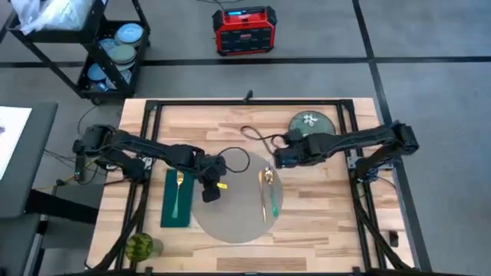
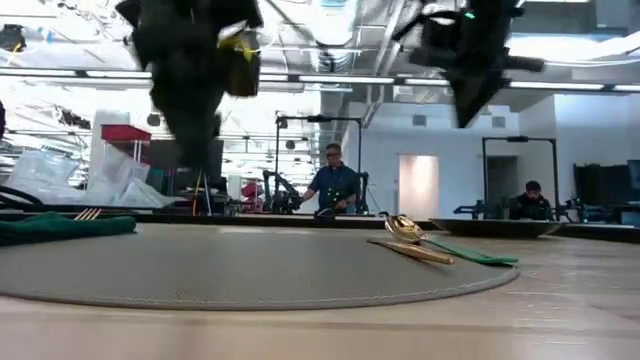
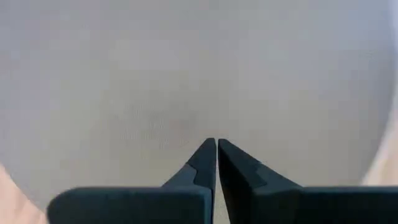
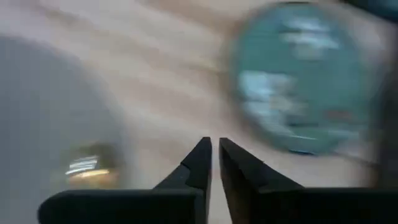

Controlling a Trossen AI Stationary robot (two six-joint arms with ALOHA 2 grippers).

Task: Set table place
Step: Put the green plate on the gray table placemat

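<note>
The counter is light wood planks on a black frame. At its centre the mat is plain grey-taupe. The napkin at centre left is dark green, with a gold fork on it. A gold spoon lies at the mat's right edge. The plate at upper right is dark green with a pale floral pattern. At top centre sits a red and black box. The cart at upper left is black, with blue dishes.
</note>
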